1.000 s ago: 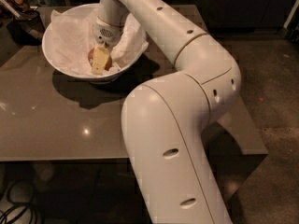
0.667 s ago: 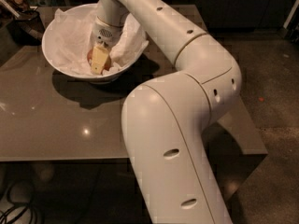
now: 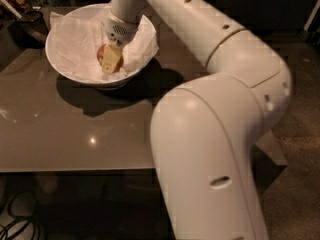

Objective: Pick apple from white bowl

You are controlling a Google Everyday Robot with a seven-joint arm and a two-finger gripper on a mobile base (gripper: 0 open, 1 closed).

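Note:
The white bowl (image 3: pixel 65 71), lined with crumpled white paper, stands at the back left of the brown table (image 3: pixel 75 134). The small red apple (image 3: pixel 101 54) is held in my gripper, within the bowl. My gripper (image 3: pixel 111 59) reaches down into the bowl from the upper right. Its pale yellow end lies right against the apple and covers the apple's right side. My large white arm fills the right half of the view.
Dark objects (image 3: pixel 22 19) sit on the table behind the bowl at the far left. The table's front edge runs across well below mid-height. Cables (image 3: pixel 15 219) lie on the floor at the lower left.
My gripper has closed on the apple and risen a little, and my arm has swung further right. The bowl stays in place, but the apple moves with my gripper.

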